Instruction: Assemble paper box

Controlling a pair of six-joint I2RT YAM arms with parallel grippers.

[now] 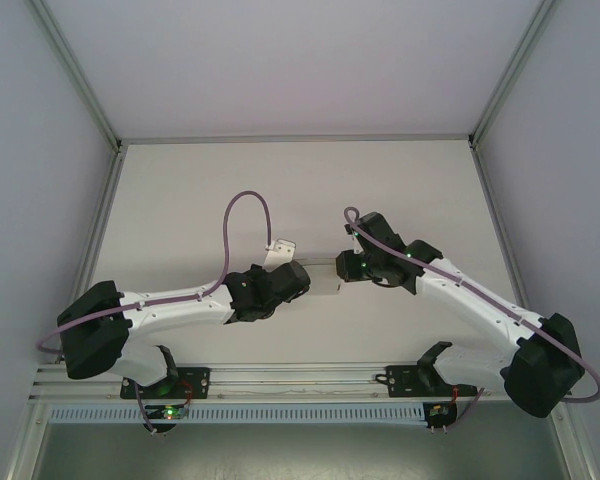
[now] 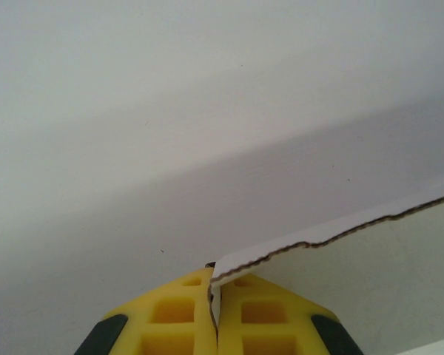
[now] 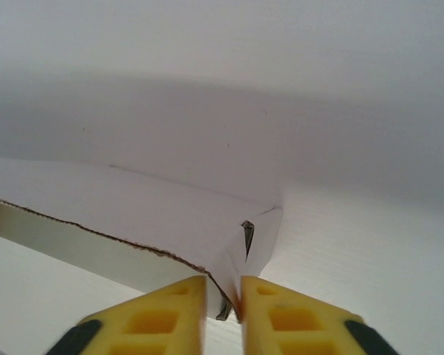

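The work area is a white enclosure with aluminium corner posts. Its floor is a white counter point(image 1: 280, 180) with an aluminium rail point(image 1: 300, 378) along the 6 o'clock edge, where both arm bases are bolted.

**Arm layout (top view)**
- The left arm enters from 8 o'clock and the right arm from 4 o'clock.
- Both reach inward and meet near the centre of the counter.
- A purple cable point(image 1: 242, 200) loops above the left arm.

**Task item**
- The paper box point(image 1: 325, 281) lies between the two claws, slightly toward 6 o'clock from the counter centre.
- The left claw point(image 1: 302, 280) is at its 9 o'clock side and the right claw point(image 1: 342, 266) at its 3 o'clock side.
- A white cable bracket point(image 1: 280, 248) stands up at 11 o'clock of the left claw.

**Left claw (left wrist view)**
- The left claw point(image 2: 213, 288) is closed, and its yellow fingers point(image 2: 174, 318) meet with almost no gap.
- A corner of the paper box point(image 2: 370, 266) is pinched between them.
- The panel extends toward 3 o'clock and shows a raw brown cut edge.

**Right claw (right wrist view)**
- The right claw point(image 3: 223, 292) is nearly closed, with its yellow fingers point(image 3: 170, 318) on either side of a folded corner of the paper box point(image 3: 133, 207).
- It is closing on that fold. The panel runs toward 9 o'clock, raised off the counter.
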